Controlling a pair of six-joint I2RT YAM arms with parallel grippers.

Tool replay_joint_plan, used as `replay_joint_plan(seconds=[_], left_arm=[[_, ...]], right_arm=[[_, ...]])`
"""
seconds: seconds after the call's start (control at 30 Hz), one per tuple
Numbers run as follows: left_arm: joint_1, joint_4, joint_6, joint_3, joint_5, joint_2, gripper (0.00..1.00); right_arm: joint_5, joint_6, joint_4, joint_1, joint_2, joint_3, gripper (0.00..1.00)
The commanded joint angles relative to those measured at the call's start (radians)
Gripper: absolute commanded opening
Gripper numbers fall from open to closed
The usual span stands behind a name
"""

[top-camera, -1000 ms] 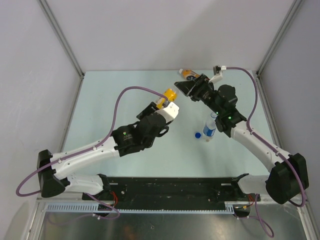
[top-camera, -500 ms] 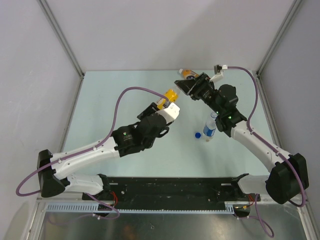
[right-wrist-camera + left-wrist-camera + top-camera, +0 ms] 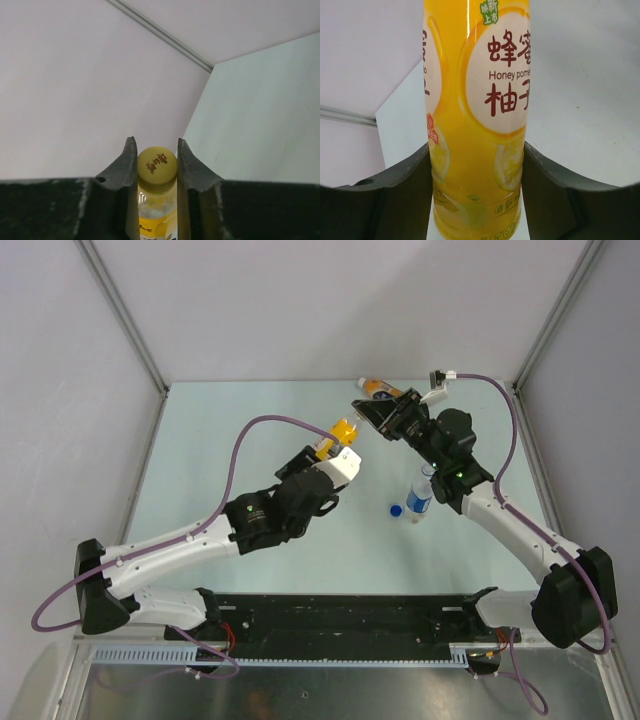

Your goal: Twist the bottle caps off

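Note:
My left gripper (image 3: 476,192) is shut on the lower body of the yellow bottle (image 3: 475,120), with a finger pressed to each side. From above, that bottle (image 3: 344,429) is held up near the table's middle, tilted toward the right arm. At its top, my right gripper (image 3: 156,162) is shut on the yellow cap (image 3: 157,167), both pads touching the cap's sides. In the top view the right gripper (image 3: 362,415) meets the bottle's top end. The clear bottle (image 3: 420,495) stands uncapped, and its blue cap (image 3: 396,509) lies on the table beside it.
An orange bottle (image 3: 379,389) with a white cap (image 3: 362,382) lies on its side by the back wall, just behind the right gripper. Grey walls close in the table at the back and on both sides.
The right gripper's jaws, open around the yellow cap half a second ago, have shut on it. The left arm and the bottle have stayed in place.

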Motion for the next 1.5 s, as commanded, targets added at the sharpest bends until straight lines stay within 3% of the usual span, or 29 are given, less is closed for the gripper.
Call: replay_joint_plan(seconds=[0.0, 0.37, 0.7, 1.1, 1.47], left_arm=[[-0.014, 0.018, 0.020, -0.001, 0.011, 0.002, 0.00], [-0.020, 0.021, 0.026, -0.009, 0.034, -0.029, 0.00], [-0.020, 0.020, 0.020, -0.008, 0.161, -0.066, 0.00], [-0.018, 0.021, 0.029, -0.018, 0.659, -0.187, 0.00], [-0.018, 0.045, -0.067, 0.009, 0.957, -0.236, 0.00]], right_arm=[[0.034, -0.007, 0.020, -0.001, -0.026, 0.044, 0.03], [-0.009, -0.057, 0.078, 0.003, -0.073, -0.006, 0.00], [-0.141, -0.054, 0.185, -0.013, -0.120, -0.074, 0.00], [-0.391, -0.034, 0.365, -0.056, -0.155, -0.138, 0.00], [-0.568, -0.020, 0.538, -0.080, -0.175, -0.149, 0.00]])
